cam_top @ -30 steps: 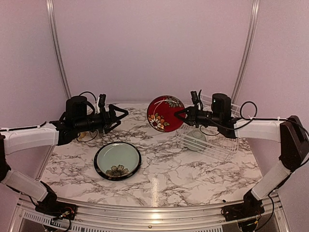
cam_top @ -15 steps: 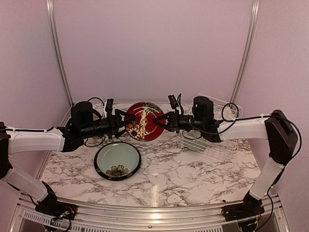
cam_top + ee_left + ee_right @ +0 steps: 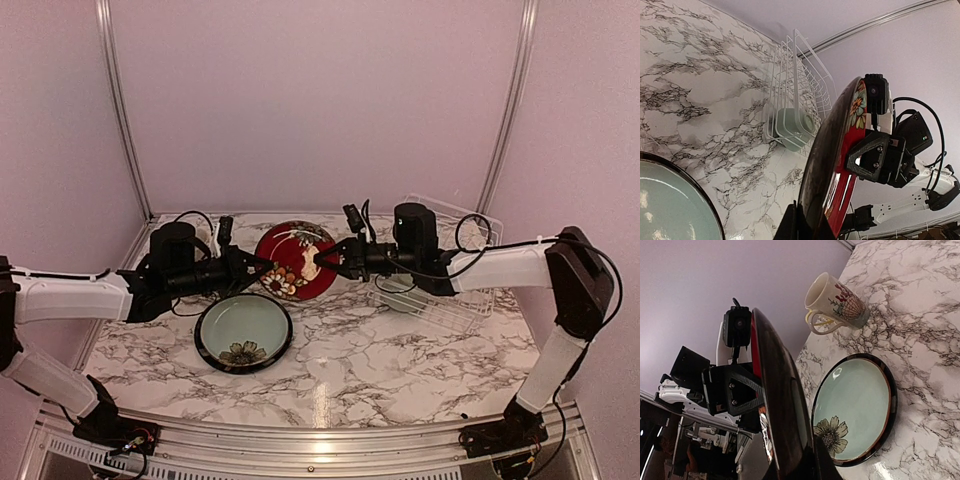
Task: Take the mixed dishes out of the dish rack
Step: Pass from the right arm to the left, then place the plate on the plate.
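Observation:
The red plate (image 3: 292, 262) hangs on edge above the table's back middle, gripped from both sides. My left gripper (image 3: 263, 267) is shut on its left rim and my right gripper (image 3: 322, 258) is shut on its right rim. In the left wrist view the red plate (image 3: 837, 155) fills the lower middle, with the dish rack (image 3: 800, 80) behind it holding the pale-green bowl (image 3: 791, 126). The pale-green plate (image 3: 243, 332) lies flat on the table below my left gripper. The cream printed mug (image 3: 836, 302) stands upright beyond that plate.
The white dish rack (image 3: 452, 302) stands at the back right, under my right forearm. Marble table (image 3: 400, 370) stretches toward the near edge. Lilac walls close the back and sides.
My right arm carried the red plate left and lower, away from the rack. My left arm came in from the left, and its open jaws shut on the plate's rim.

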Controlling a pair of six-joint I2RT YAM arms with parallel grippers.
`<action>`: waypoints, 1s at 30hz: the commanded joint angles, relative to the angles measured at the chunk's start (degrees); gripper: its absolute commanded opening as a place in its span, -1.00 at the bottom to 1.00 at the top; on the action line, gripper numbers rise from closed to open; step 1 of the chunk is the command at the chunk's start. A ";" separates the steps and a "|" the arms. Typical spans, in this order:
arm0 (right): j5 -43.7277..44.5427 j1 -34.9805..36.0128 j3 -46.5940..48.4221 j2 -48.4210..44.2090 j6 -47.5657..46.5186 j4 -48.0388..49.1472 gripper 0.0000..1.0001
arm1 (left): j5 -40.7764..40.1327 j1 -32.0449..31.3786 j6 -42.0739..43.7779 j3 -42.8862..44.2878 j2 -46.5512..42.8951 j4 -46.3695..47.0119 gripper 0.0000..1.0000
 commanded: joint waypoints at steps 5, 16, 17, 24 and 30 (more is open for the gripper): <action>1.59 0.22 2.49 -0.36 -7.88 0.38 0.13 | -2.91 0.48 -2.90 -4.18 -5.94 -4.22 -1.00; 24.75 0.12 10.71 -4.19 -29.79 -29.09 0.97 | -6.44 2.68 -4.69 -15.22 -19.74 -14.39 -1.00; 27.66 0.14 11.66 -4.81 -31.61 -31.44 0.97 | -6.67 2.92 -5.25 -16.42 -21.33 -15.13 -1.00; 47.31 0.06 12.53 -9.20 -37.91 -35.51 0.97 | -7.88 4.22 -10.13 -23.78 -28.04 -16.43 -1.00; 51.21 -1.22 10.53 -13.59 -38.70 -34.43 0.97 | -9.34 4.31 -10.75 -24.64 -29.17 -17.10 -1.00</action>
